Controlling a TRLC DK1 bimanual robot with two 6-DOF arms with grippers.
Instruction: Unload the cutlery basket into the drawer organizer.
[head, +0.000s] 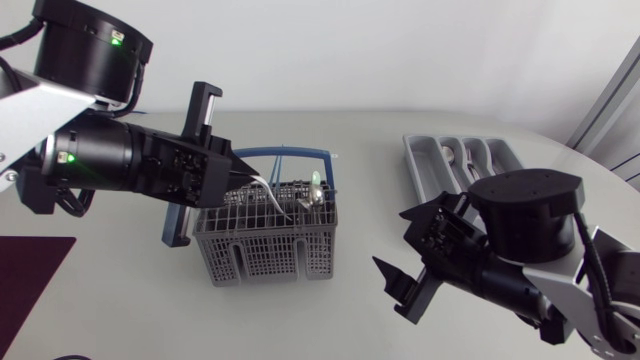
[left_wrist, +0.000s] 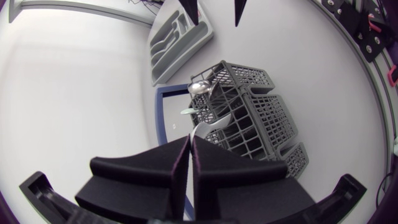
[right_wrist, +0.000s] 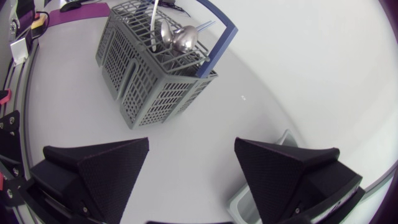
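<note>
**Right pincer** (head: 392, 240): nearest item. It hangs over bare surface (head: 330, 320) between basket and organizer. The fingers stand wide apart with nothing between them.

**Cutlery basket** (head: 265, 250): grey plastic lattice, upright at mid-surface, with its blue hoop handle (head: 300, 153) folded towards the far side. It is still loaded. A spoon (right_wrist: 183, 38) stands bowl-up above the rim, with further pieces beside it that are too tangled to count.

- Handling, by estimate: the pieces are light, rigid, polished metal and likely to slip between flat pads.
- Best hold: the narrow neck just under the bowl, where it clears the lattice, then a straight upward draw.
- Risk: the basket looks light and may lift or tip if a piece catches in a cell.

**Left pincer** (left_wrist: 191, 140): at the basket's top edge, on the side away from the organizer. The fingers are pressed together. A pale sliver shows just ahead of the tips, and I cannot tell whether anything is pinched.

**Drawer organizer** (head: 420, 160): farthest item. A grey tray with long compartments, well apart from the basket. At least one piece seems to lie in it already.
</note>
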